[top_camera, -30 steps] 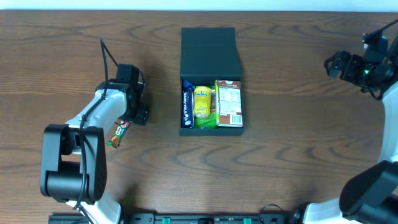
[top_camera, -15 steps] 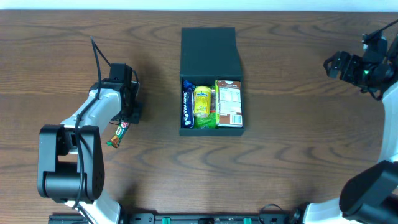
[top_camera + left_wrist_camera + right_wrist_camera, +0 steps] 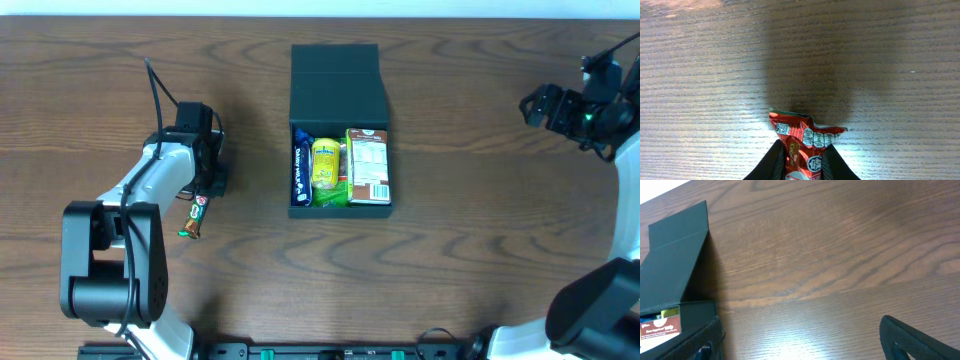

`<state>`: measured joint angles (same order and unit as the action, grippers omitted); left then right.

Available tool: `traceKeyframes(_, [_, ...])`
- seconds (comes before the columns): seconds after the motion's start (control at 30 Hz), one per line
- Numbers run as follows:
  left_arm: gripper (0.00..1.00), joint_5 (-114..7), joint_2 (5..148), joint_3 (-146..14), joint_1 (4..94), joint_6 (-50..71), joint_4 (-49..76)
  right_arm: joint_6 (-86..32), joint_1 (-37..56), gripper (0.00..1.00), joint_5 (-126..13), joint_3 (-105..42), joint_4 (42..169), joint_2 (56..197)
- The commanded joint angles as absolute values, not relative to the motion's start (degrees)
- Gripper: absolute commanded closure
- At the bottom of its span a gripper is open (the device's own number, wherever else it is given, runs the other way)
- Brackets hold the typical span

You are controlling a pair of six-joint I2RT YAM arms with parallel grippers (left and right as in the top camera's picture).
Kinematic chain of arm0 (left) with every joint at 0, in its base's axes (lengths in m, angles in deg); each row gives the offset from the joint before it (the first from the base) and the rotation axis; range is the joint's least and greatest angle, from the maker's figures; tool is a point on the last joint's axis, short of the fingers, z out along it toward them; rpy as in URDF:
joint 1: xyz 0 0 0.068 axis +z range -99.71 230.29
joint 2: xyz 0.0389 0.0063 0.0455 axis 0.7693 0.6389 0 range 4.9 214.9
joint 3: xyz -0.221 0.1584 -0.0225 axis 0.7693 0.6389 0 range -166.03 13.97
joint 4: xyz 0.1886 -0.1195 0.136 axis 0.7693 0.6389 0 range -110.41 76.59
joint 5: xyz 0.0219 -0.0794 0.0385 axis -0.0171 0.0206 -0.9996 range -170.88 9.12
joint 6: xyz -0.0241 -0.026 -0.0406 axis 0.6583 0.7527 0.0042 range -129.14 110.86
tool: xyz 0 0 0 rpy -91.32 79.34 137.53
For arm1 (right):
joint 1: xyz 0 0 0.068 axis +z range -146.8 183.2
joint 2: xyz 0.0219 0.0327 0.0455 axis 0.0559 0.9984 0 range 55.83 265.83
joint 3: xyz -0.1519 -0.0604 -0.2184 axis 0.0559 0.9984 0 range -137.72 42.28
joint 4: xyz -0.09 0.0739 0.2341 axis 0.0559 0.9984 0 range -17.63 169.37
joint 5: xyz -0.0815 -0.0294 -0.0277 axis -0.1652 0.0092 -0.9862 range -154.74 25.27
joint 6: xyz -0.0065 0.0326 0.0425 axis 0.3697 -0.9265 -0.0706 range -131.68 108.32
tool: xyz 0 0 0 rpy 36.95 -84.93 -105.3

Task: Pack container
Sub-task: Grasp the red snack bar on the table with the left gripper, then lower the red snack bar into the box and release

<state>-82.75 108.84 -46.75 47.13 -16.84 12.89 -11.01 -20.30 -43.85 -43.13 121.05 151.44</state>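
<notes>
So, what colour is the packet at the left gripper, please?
The packet is red; left wrist view.

Red packet (image 3: 807,134) with white print between the black fingers (image 3: 772,163) of the left gripper (image 3: 802,159); brown wood-grain table (image 3: 710,70); dark teal container (image 3: 338,75).

The left jaws touch a snack bar (image 3: 194,217) (the container (image 3: 338,80) lies open).

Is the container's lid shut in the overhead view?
No, the container lies open, with its lid folded back onto the table and snack packets showing inside.
</notes>
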Motion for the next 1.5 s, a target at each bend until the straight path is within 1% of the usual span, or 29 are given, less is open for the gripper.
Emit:
traceKeyframes(0.0, [0.87,-82.6,108.4,-47.5,47.3,-13.2,13.1,-10.3,-20.0,0.01,-43.5,-42.7,121.3,151.9])
traceKeyframes(0.13, [0.94,-82.2,108.4,-53.1,47.1,-8.1,15.6,-10.3,-20.0,0.01,-43.5,-42.7,121.2,151.9])
traceKeyframes(0.3, [0.95,-78.5,108.4,-64.6,44.8,-4.5,20.1,-10.3,-20.0,0.01,-43.5,-42.7,121.2,151.9])
traceKeyframes(0.37, [0.95,-78.0,108.4,-70.7,42.1,-1.7,22.5,-10.3,-20.0,0.01,-43.5,-42.7,121.2,151.9])
traceKeyframes(0.47, [0.94,-77.6,108.4,-75.7,38.4,1.9,24.7,-10.3,-20.0,0.01,-43.5,-42.7,121.2,151.9])
traceKeyframes(0.53, [0.94,-75.1,108.4,-78.2,34.8,6.7,25.5,-10.3,-20.0,0.01,-43.5,-42.7,121.2,151.9])
traceKeyframes(0.63, [0.94,-71.8,108.5,-78.7,30.0,15.5,25.1,-10.3,-20.0,0.01,-43.5,-42.7,121.2,151.9])
traceKeyframes(0.8, [0.94,-74.2,110.5,-78.6,25.1,16.2,25.1,-10.3,-20.0,0.01,-43.5,-42.7,121.2,151.9])
traceKeyframes(0.93, [0.94,-74.2,112.4,-78.6,23.5,17.2,25.7,-10.3,-20.0,0.01,-43.5,-42.7,121.3,151.9])
traceKeyframes(1.07, [0.94,-74.2,114.3,-78.6,22.9,20.9,26.4,-10.3,-20.0,0.01,-43.5,-42.7,121.6,151.9])
traceKeyframes(1.1, [0.87,-74.0,114.5,-78.6,22.9,20.9,26.4,-10.3,-20.0,0.01,-43.5,-42.7,121.7,151.9])
traceKeyframes(1.13, [0.57,-73.8,114.5,-78.6,22.9,20.9,26.3,-10.3,-20.0,0.01,-43.5,-42.7,121.7,151.9])
traceKeyframes(1.17, [0.32,-73.8,114.5,-78.6,22.9,20.9,26.3,-10.3,-20.0,0.01,-43.5,-42.7,121.7,151.9])
traceKeyframes(1.2, [0.2,-73.8,114.5,-78.6,22.9,20.9,26.3,-10.3,-20.0,0.01,-43.5,-42.7,121.8,151.9])
traceKeyframes(1.23, [0.12,-73.8,114.5,-78.7,22.9,20.9,26.3,-10.3,-20.0,0.01,-43.5,-42.7,121.9,151.9])
traceKeyframes(1.4, [0.12,-73.8,114.5,-79.2,23.0,19.3,26.3,-10.3,-20.0,0.01,-43.5,-42.7,122.1,151.9])
traceKeyframes(1.47, [0.18,-73.8,114.5,-79.9,23.2,17.2,26.3,-10.3,-20.0,0.01,-43.5,-42.7,122.1,151.9])
